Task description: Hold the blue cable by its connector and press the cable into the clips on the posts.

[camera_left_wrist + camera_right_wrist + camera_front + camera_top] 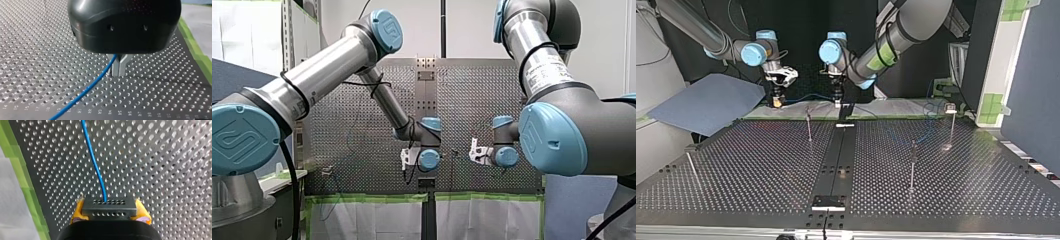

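The blue cable (pixel 87 88) runs over the perforated table (pixel 37 62). My left gripper (pixel 119 73) has its metal fingers shut on the cable just above the plate. The cable's black connector (pixel 109 206), a block with rows of small holes, sits between the yellow pads (pixel 79 210) of my right gripper (pixel 109 213), which is shut on it. From the connector the cable (pixel 93 162) leads straight ahead. In the top view both grippers (pixel 778 100) (pixel 837 101) hang at the far edge, the cable (pixel 806 97) slung between them. The cable runs to thin posts (pixel 808 125) (pixel 912 167) (pixel 951 125) at the top view's right.
Another thin post (pixel 692 170) leans at the top view's left. A black rail (pixel 836 160) runs down the table's middle, ending at a small bracket (pixel 828 202). A grey-blue sheet (pixel 706 102) lies beyond the far left corner. Green tape (pixel 15 170) lines the table's edge.
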You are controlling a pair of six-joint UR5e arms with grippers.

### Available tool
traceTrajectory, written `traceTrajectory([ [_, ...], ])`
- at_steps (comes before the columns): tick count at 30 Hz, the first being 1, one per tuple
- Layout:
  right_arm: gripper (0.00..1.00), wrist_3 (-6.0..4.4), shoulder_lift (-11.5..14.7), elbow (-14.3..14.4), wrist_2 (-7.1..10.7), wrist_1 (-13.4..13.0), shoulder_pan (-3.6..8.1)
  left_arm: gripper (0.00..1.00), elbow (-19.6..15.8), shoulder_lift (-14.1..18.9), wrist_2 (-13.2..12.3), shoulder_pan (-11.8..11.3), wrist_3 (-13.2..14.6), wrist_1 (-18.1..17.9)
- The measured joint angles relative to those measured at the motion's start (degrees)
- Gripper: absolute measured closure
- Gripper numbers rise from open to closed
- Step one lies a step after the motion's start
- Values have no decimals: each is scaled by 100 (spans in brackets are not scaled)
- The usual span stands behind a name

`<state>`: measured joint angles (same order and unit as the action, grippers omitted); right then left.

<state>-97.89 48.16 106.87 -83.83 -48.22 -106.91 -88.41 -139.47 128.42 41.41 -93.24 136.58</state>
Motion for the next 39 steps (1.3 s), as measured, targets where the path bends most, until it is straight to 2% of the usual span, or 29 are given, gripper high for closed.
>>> traceTrajectory([
  [4,100,-7,-1,-32,21,39,7,99,227,-10,156,30,26,102],
  [10,100,-22,-5,-92,51,53,44,99,499,-90,229,74,34,186],
  [17,100,56,-4,-201,120,156,59,99,833,-397,247,153,57,423],
  [20,100,140,-13,-270,194,244,41,99,952,-496,249,192,53,445],
  [24,100,309,-18,-330,303,434,1,99,1002,-536,303,227,8,455],
  [28,100,361,-20,-364,330,545,-15,99,1013,-542,335,235,-50,453],
  [31,100,330,-20,-382,339,566,17,99,1016,-542,346,235,-119,470],
  [36,100,157,-23,-433,429,540,76,99,1015,-544,346,255,-197,496],
  [39,100,101,-26,-488,538,541,103,96,1018,-547,318,273,-208,501],
])
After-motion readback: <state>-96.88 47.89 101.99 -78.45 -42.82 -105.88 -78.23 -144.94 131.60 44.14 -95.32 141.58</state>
